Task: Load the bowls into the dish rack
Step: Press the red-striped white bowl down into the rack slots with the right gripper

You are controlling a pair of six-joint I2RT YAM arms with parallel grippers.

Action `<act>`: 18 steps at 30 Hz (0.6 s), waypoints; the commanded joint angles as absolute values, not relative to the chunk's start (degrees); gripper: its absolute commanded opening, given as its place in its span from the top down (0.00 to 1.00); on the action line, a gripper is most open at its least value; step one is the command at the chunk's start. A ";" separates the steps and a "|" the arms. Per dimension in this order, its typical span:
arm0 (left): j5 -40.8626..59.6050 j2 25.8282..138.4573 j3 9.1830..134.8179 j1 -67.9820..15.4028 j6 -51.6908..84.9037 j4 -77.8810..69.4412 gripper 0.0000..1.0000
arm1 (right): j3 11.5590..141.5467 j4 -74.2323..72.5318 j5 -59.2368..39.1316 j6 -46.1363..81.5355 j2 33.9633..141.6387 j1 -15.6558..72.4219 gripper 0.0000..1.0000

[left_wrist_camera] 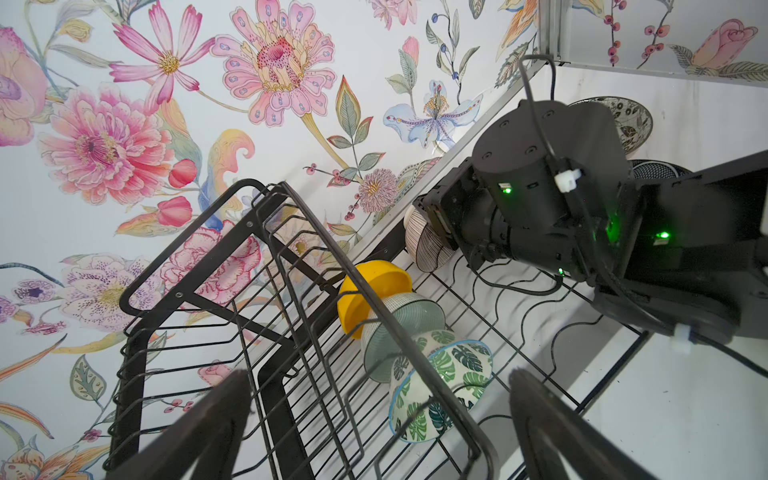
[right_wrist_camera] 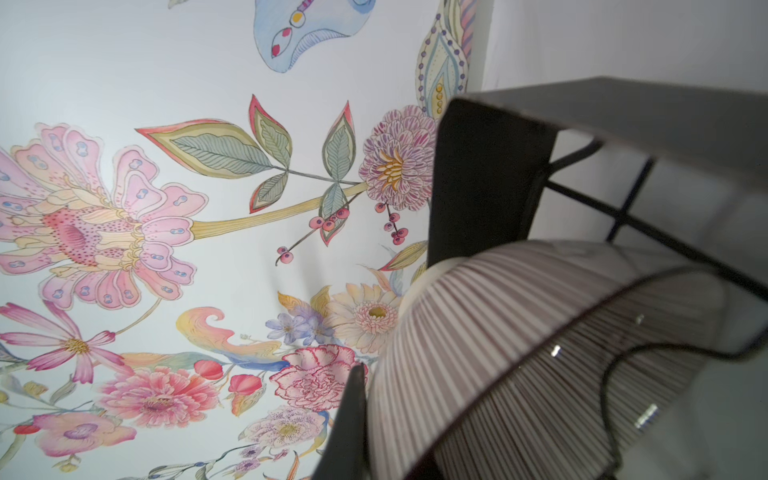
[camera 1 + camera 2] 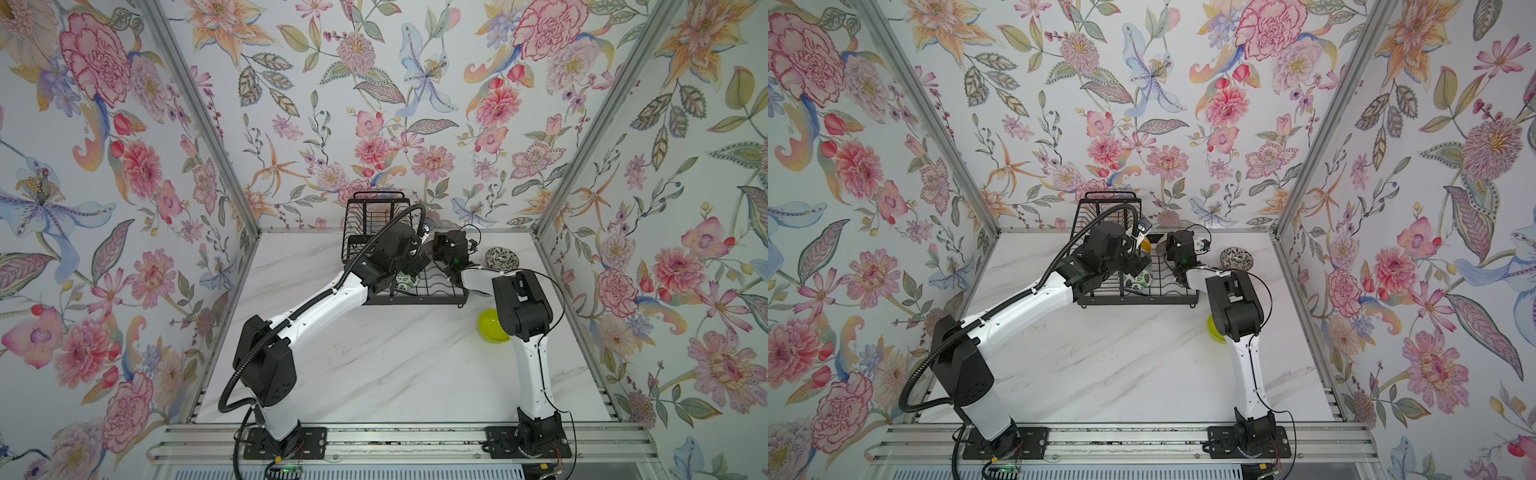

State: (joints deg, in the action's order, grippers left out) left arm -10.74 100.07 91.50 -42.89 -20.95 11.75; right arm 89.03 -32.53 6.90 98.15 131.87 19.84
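top view: right gripper (image 3: 1165, 249) pinches ribbed bowl (image 3: 1159, 248) over dish rack (image 3: 1142, 300); lime bowl (image 3: 1214, 329), black-and-white bowl (image 3: 1236, 257) on table (image 3: 1100, 365); left wrist: left gripper (image 1: 378, 380) spread above yellow bowl (image 1: 370, 291), aqua bowl (image 1: 399, 332), leaf bowl (image 1: 449, 374), racked on edge; right wrist: ribbed bowl tilted, presumably for slotting

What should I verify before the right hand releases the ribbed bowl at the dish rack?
1. Grip: right hand shut on ribbed bowl: ok.
2. Spare left hand open, empty: ok.
3. Free wavy slots in dish rack near ribbed bowl: ok.
4. Seating: ribbed bowl in a slot: cannot tell.
5. Loaded yellow bowl, aqua bowl, leaf-print bowl rest in rack: ok.
6. All loaded: not ok; lime green bowl and black-and-white patterned bowl lie on table.
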 commanded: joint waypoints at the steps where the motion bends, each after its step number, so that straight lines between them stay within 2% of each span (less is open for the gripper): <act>1: -10.65 98.80 92.72 -43.64 -20.59 11.82 0.01 | 89.24 -19.89 1.30 99.83 131.37 20.43 1.00; 5: -10.50 99.13 93.19 -43.77 -20.52 11.76 0.01 | 89.51 -18.82 0.43 101.56 131.28 20.30 0.95; 12: -10.71 99.12 93.37 -44.12 -20.74 11.85 0.01 | 89.57 -18.74 1.29 103.61 130.45 20.11 0.78; 18: -11.05 99.01 93.42 -44.22 -21.09 11.86 0.01 | 89.72 -19.39 2.45 105.56 130.11 20.39 0.71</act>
State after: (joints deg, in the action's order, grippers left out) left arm -10.76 100.07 91.70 -43.57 -20.99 11.75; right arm 90.41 -25.41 3.42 103.88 130.91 19.31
